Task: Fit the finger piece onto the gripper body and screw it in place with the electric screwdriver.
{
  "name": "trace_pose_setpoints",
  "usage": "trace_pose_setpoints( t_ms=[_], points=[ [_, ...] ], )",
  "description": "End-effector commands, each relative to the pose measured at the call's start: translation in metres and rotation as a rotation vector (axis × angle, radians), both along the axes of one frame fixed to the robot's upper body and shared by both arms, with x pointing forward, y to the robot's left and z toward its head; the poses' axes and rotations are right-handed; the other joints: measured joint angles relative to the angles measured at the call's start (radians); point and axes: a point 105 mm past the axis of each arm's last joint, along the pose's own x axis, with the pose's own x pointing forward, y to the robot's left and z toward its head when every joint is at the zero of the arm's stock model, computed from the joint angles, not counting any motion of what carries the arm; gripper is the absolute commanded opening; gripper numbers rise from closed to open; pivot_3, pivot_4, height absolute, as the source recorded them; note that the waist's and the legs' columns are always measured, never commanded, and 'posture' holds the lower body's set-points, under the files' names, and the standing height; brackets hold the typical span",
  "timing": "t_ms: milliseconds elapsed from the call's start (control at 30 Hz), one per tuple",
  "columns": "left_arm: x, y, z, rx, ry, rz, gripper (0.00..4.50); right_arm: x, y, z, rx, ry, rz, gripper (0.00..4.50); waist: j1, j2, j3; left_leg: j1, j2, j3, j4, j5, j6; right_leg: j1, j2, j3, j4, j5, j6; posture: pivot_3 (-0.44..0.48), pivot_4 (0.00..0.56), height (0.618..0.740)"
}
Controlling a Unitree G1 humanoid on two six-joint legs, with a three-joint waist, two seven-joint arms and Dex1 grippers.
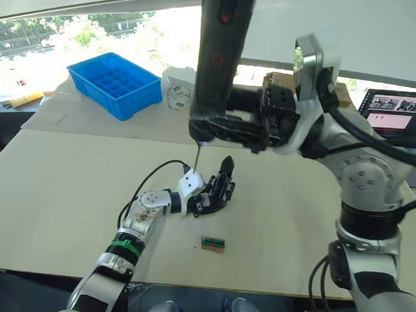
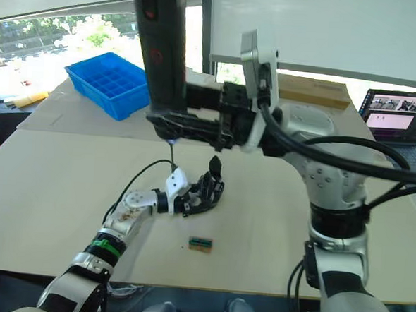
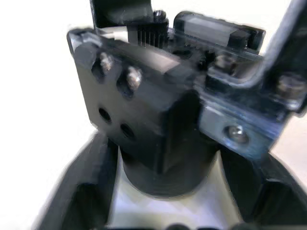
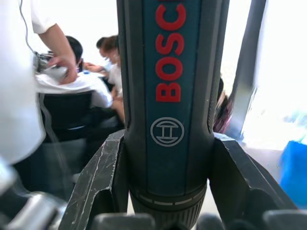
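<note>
Right claw [image 1: 228, 122] is clamped around the tall black pen-shaped electric screwdriver [image 1: 221, 51], holding it upright over the pale worktop [image 1: 295, 225], thin metal bit pointing straight down, its tip lit. Left claw [image 1: 204, 197] is letting go of the small black gripper body [image 1: 220, 188], a squat cylinder with a blocky top, on the worktop well below that bit. In the left wrist view, two screws sit in the block's face beside two empty holes, but I judge the fastening done; the finger piece I cannot pick out for certain. The bit is high above the assembly, moving away. Readable writing: red "BOSC" lettering down the screwdriver barrel, with a round emblem beneath it.
</note>
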Motion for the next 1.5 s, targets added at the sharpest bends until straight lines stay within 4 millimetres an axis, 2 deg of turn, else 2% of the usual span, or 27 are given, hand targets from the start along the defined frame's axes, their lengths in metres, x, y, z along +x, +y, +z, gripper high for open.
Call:
trace_pose_setpoints(
  t_ms=[33,100,167,233,300,333,467,533,700,733,800,900,967,1100,1167,1233,1300,1367,1500],
  points=[
    [-0.015,0.029,0.011,0.025,0.026,-0.026,4.5,-0.007,-0.03,0.001,-0.046,0.121,-0.082,1.92,-0.006,0.0,0.0,0.0,0.0,0.0,-0.001,0.0,0.0,-0.001,-0.003,0.0,0.0,0.0,0.0,0.0,0.15,0.738],
    [-0.034,0.046,0.02,0.066,0.041,-0.099,4.5,-0.005,-0.053,-0.015,-0.124,0.287,-0.155,1.92,-0.011,0.001,0.001,0.0,0.0,0.0,-0.003,0.0,0.0,-0.001,-0.003,0.001,-0.001,0.0,-0.001,0.0,0.15,0.738],
    [-0.045,0.052,0.025,0.091,0.053,-0.138,4.5,-0.008,-0.064,-0.021,-0.158,0.373,-0.18,1.92,-0.011,0.003,0.003,0.001,0.001,0.0,-0.004,0.0,-0.001,-0.002,-0.003,0.001,-0.001,-0.001,-0.001,0.0,0.15,0.738],
    [-0.058,0.069,0.035,0.144,0.068,-0.181,4.5,0.003,-0.098,-0.05,-0.246,0.58,-0.339,1.92,-0.009,0.005,0.004,0.001,0.001,0.001,-0.004,0.0,-0.001,-0.001,-0.004,0.002,-0.002,0.0,-0.001,0.0,0.15,0.738],
    [-0.069,0.083,0.048,0.204,0.069,-0.219,4.5,0.022,-0.15,-0.095,-0.35,0.832,-0.639,1.92,-0.002,0.004,0.004,0.001,0.001,0.0,-0.004,0.0,-0.001,0.0,-0.004,0.006,-0.002,-0.001,-0.001,0.0,0.15,0.738],
    [-0.071,0.086,0.052,0.219,0.067,-0.225,4.5,0.026,-0.166,-0.109,-0.379,0.895,-0.734,1.92,0.001,0.003,0.005,0.001,0.001,0.0,-0.004,0.0,-0.001,0.0,-0.004,0.005,-0.003,-0.001,-0.001,0.0,0.15,0.738],
    [-0.062,0.085,0.065,0.214,0.03,-0.197,4.5,0.035,-0.212,-0.162,-0.562,0.928,-1.015,1.92,0.011,0.011,0.005,0.0,-0.002,0.003,-0.004,0.0,0.001,-0.002,-0.003,0.008,-0.003,-0.001,0.003,0.0,0.15,0.738],
    [-0.059,0.084,0.069,0.209,0.017,-0.189,4.5,0.042,-0.226,-0.176,-0.577,0.965,-1.083,1.92,0.007,0.011,0.006,0.0,-0.002,0.004,-0.005,0.0,0.001,-0.002,0.001,0.008,-0.003,-0.001,0.004,0.0,0.15,0.738],
    [-0.058,0.08,0.071,0.209,0.003,-0.193,4.5,0.046,-0.236,-0.194,-0.662,0.978,-1.108,1.92,-0.01,0.011,0.007,0.004,-0.001,0.007,-0.008,0.001,-0.002,-0.001,0.005,0.009,-0.003,-0.002,0.004,0.0,0.15,0.738],
    [-0.058,0.08,0.071,0.209,0.0,-0.192,4.5,0.045,-0.235,-0.196,-0.674,0.978,-1.096,1.92,-0.01,0.01,0.006,0.004,-0.001,0.007,-0.008,0.001,-0.002,-0.001,0.006,0.009,-0.003,-0.002,0.005,0.0,0.15,0.738],
    [-0.057,0.081,0.071,0.209,0.002,-0.185,4.5,0.043,-0.236,-0.199,-0.691,0.992,-1.092,2.94,-0.009,0.009,0.006,0.004,-0.001,0.007,-0.007,0.001,-0.002,0.0,0.006,0.009,-0.003,-0.004,0.008,0.0,0.15,0.738],
    [-0.059,0.087,0.069,0.21,0.039,-0.177,4.5,0.038,-0.238,-0.199,-0.698,0.993,-1.079,3.9,-0.009,0.008,0.005,0.004,-0.001,0.007,-0.007,0.001,-0.002,0.0,0.005,0.01,-0.003,-0.003,0.007,0.0,0.15,0.738],
    [-0.068,0.096,0.069,0.188,0.134,-0.184,4.5,0.036,-0.238,-0.19,-0.683,0.946,-1.069,4.48,-0.008,0.007,0.005,0.004,-0.001,0.007,-0.007,0.001,-0.002,0.0,0.005,0.009,-0.003,-0.003,0.006,0.0,0.15,0.738],
    [-0.088,0.127,0.078,0.194,0.284,-0.153,4.5,0.031,-0.233,-0.144,-0.672,0.661,-0.991,4.48,-0.006,0.008,0.007,0.003,-0.001,0.006,-0.008,0.001,-0.002,-0.003,0.003,0.009,-0.002,-0.003,0.006,0.0,0.15,0.738],
    [-0.087,0.16,0.095,0.202,0.291,-0.034,4.5,0.017,-0.233,-0.102,-0.585,0.548,-0.904,4.48,-0.007,0.011,0.009,0.003,-0.001,0.006,-0.009,0.001,-0.002,-0.003,0.004,0.009,-0.002,-0.005,0.008,0.0,0.15,0.738],
    [-0.086,0.187,0.111,0.2,0.288,0.07,4.5,0.007,-0.248,-0.08,-0.652,0.314,-0.879,4.48,-0.005,0.013,0.011,0.003,-0.001,0.006,-0.009,0.001,-0.002,-0.003,0.004,0.009,-0.002,-0.007,0.011,0.0,0.15,0.738],
    [-0.093,0.208,0.115,0.236,0.305,0.109,4.5,-0.003,-0.28,-0.087,-0.792,0.16,-0.891,4.48,-0.002,0.011,0.009,0.004,0.0,0.006,-0.009,0.001,-0.002,-0.001,0.005,0.008,-0.003,-0.009,0.014,0.0,0.15,0.738],
    [-0.101,0.221,0.112,0.282,0.323,0.122,4.5,-0.013,-0.302,-0.094,-0.824,0.131,-0.898,4.48,-0.001,0.008,0.008,0.007,0.0,0.007,-0.011,0.001,-0.002,0.002,0.005,0.009,-0.003,-0.011,0.017,0.0,0.15,0.738],
    [-0.106,0.24,0.101,0.348,0.317,0.165,4.5,-0.022,-0.331,-0.103,-0.731,0.155,-0.931,4.48,-0.006,0.009,0.009,0.007,-0.003,0.009,-0.011,0.0,-0.001,0.0,0.002,0.011,-0.003,-0.012,0.017,0.0,0.15,0.738]
  ],
)
